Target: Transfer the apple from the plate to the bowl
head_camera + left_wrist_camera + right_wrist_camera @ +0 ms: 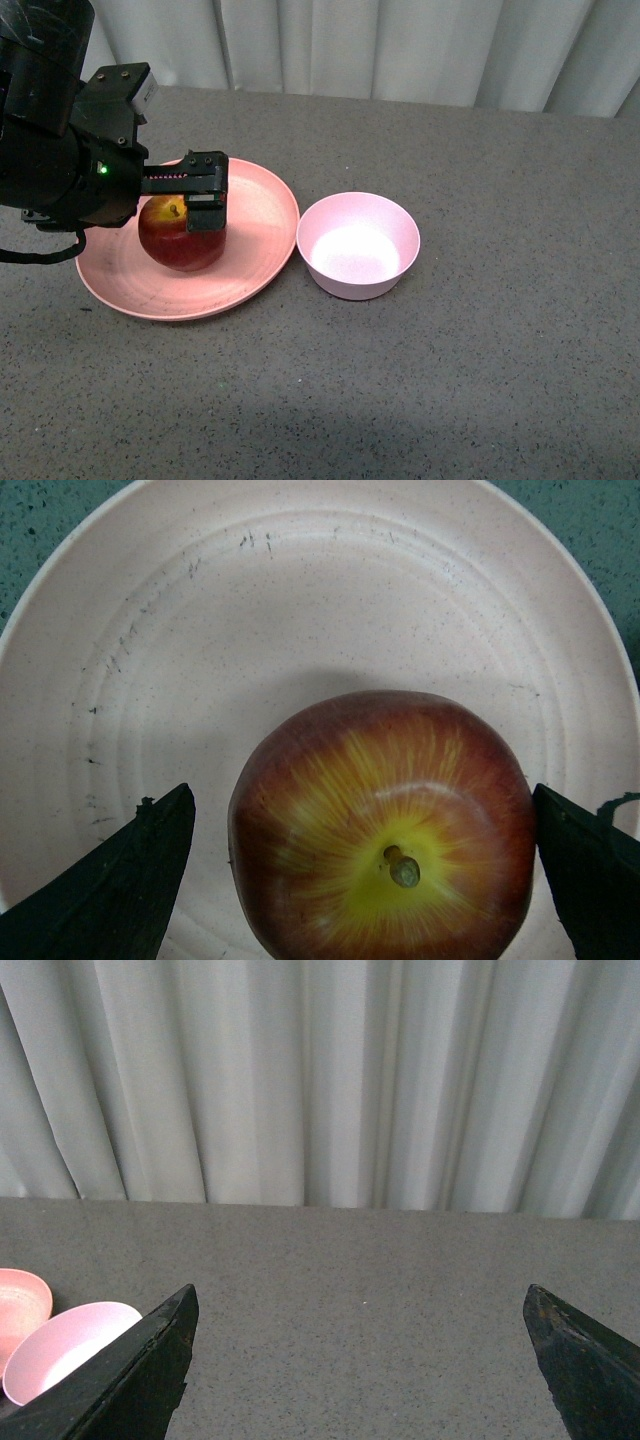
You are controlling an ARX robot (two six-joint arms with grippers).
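Front view, hidden: the left arm covers the left rim of the plate. One black finger of the left gripper stands before the upper right of the apple. The other finger cannot be made out against the dark arm.
Left wrist view, cut off: the apple's lower side and both fingers run out of frame.
Left gripper: jaws spread wide on either side of the apple, clamping nothing. A gap shows at one finger; the other lies right at the apple's skin, contact unclear.
Right gripper: seen only in its own wrist view, fingers far apart, nothing between them.
Apple: on the plate, about its middle, stem up.
Bowl: just right of the plate, rims meeting or nearly so; whether they touch cannot be told.
Surface: grey speckled table.
Room: pale pleated curtain along the table's far edge.
Open room: bare table right of the bowl and on its near side.
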